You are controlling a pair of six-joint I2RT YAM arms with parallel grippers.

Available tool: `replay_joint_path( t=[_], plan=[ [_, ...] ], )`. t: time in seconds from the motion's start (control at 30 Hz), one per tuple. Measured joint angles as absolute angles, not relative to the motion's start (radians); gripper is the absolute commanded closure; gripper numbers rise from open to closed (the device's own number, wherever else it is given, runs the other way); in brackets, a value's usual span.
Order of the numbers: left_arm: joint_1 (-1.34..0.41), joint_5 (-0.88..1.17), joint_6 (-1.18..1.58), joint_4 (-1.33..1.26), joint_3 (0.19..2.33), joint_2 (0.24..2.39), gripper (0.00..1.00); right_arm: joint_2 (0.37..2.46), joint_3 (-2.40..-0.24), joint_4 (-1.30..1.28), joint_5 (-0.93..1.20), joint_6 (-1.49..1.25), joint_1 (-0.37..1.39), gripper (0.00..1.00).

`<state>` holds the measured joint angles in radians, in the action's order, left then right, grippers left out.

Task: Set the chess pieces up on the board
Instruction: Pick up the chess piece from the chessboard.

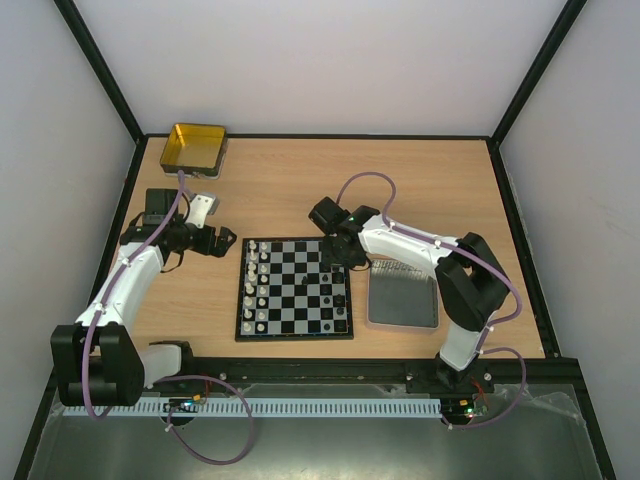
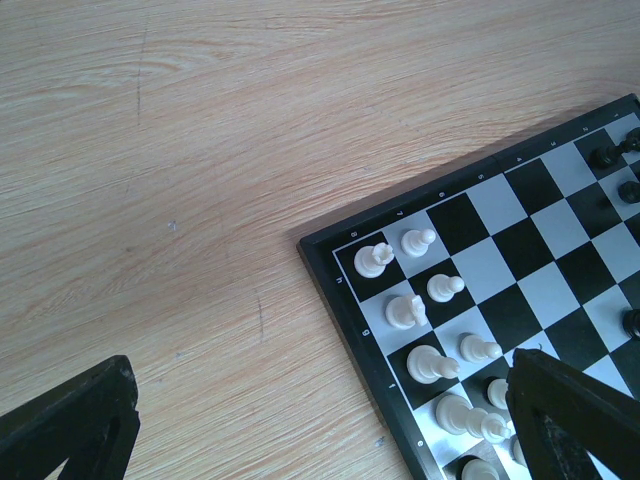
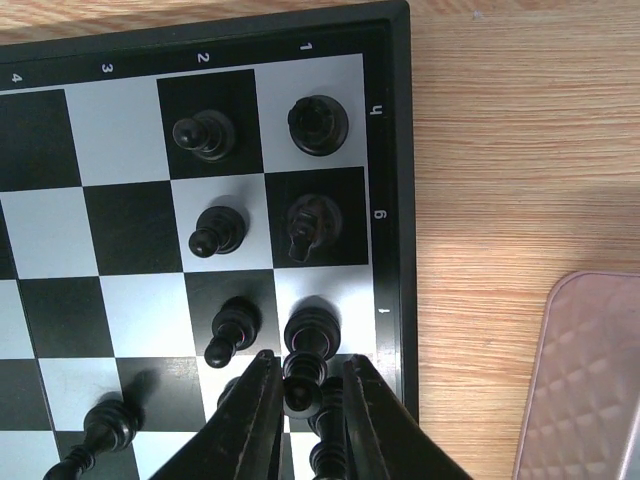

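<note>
The board [image 1: 294, 337] lies at the table's middle. White chess pieces [image 1: 256, 285] fill its two left columns, and black pieces [image 1: 333, 285] stand along its right side. My right gripper [image 1: 335, 262] hovers over the board's right edge. In the right wrist view its fingers [image 3: 305, 370] stand narrowly apart on either side of the top of a black piece [image 3: 312, 335], which stands on its square near the rim [image 3: 390, 150]. My left gripper [image 1: 228, 243] is wide open and empty [image 2: 320, 430] over bare wood beside the board's corner [image 2: 330, 262], close to the white pieces [image 2: 405, 310].
A grey tray [image 1: 403, 295] lies just right of the board and shows in the right wrist view [image 3: 585, 380]. A gold tin [image 1: 193, 147] sits at the far left corner. Black frame bars border the table.
</note>
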<state>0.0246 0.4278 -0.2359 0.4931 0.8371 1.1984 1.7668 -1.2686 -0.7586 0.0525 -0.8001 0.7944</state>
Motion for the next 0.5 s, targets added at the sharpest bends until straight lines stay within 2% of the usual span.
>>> replay_joint_path(
  t=[0.5],
  plan=[
    [0.025,0.428,-0.236,0.493,0.837,1.198,0.01,1.766,-1.269,-0.757,0.072,-0.804,0.801,0.78]
  ],
)
